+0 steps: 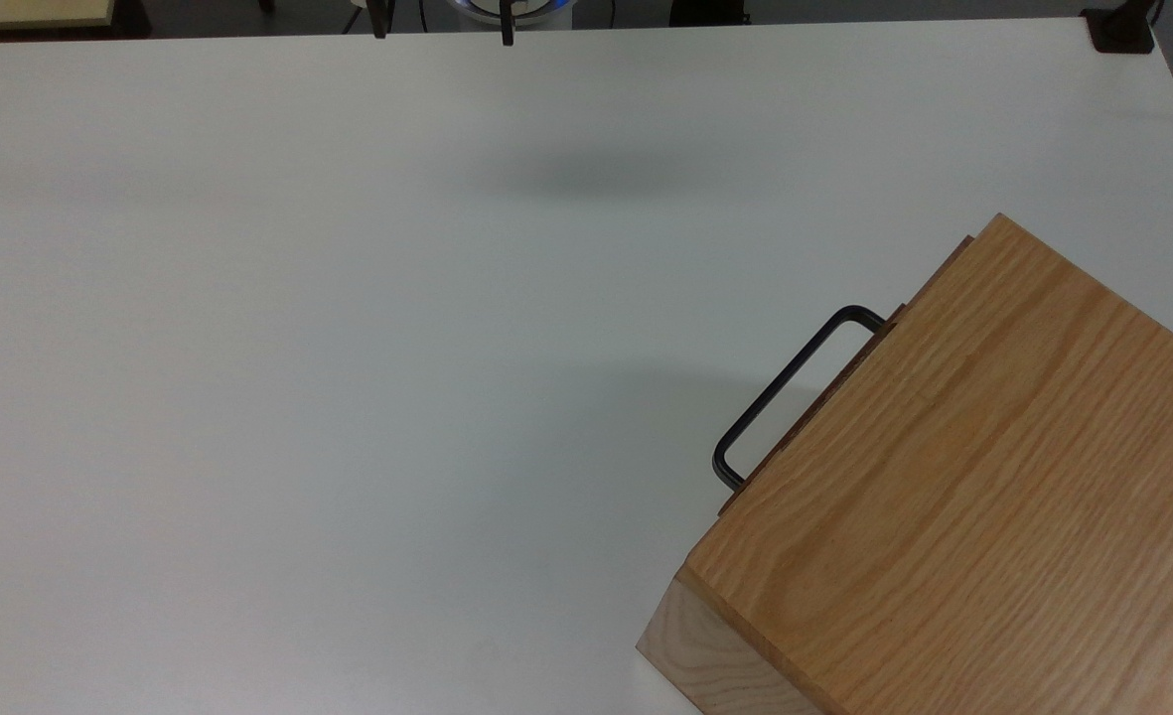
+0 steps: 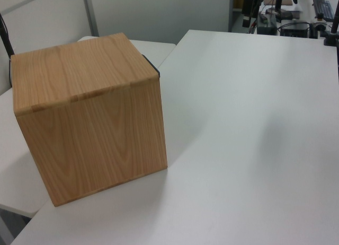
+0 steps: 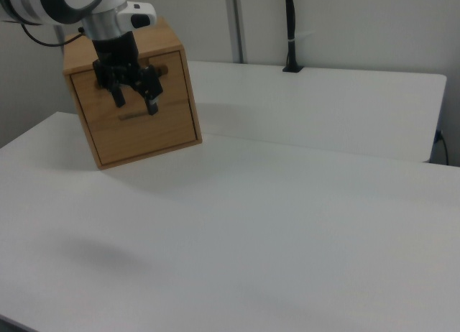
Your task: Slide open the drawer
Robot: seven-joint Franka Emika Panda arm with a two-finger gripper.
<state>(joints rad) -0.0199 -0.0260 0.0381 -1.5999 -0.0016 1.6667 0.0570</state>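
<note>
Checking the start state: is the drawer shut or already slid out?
Shut. The drawer front lies nearly flush with the box in the top view, only its black handle protruding.

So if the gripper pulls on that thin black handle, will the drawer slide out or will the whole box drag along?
The wooden box sits loose on the smooth white table, nothing visibly bracing it, so it may skid toward the pull. Its thick solid-looking walls suggest weight, which should help. The handle looks like stiff metal rod, unlikely to flex, possibly slippery.

Oak-grain box point(image 1: 973, 477), black handle point(image 1: 790, 382)
</note>
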